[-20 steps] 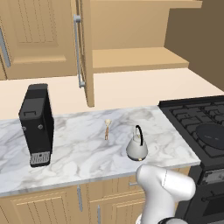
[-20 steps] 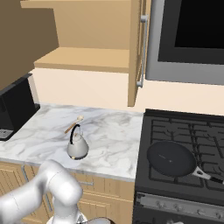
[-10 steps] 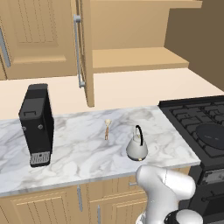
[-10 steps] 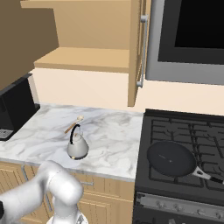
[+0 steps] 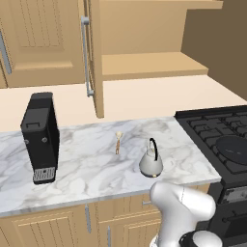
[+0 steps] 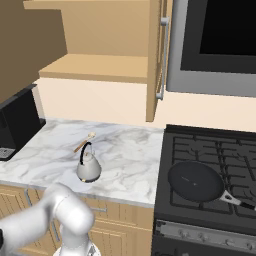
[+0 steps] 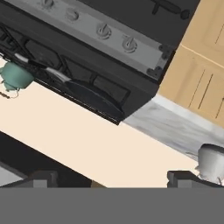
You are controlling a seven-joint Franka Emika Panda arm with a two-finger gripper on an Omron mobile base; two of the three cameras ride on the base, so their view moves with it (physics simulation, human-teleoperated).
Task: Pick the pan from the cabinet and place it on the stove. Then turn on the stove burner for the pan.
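Veined white marble counter (image 5: 96, 169), tan wood cabinet (image 5: 144, 65) above with door swung open. Gripper (image 7: 109, 177) spread wide, nothing between the dark tips. Flat matte black pan (image 6: 196, 180) sits on the cast grates of the stove (image 6: 210, 150). Rounded silver kettle (image 5: 151, 164) on the counter, boxy black coffee machine (image 5: 41, 137) further left.

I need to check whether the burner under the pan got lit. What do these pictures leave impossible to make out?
- Burner under the shallow round black frying pan: covered by the pan; no flame discernible.
- Grey control knobs on the black gas stove: too small in the hand view to read their setting.
- Pan in the left base view: cut off by the right edge.
- Open gripper: just its tips show.
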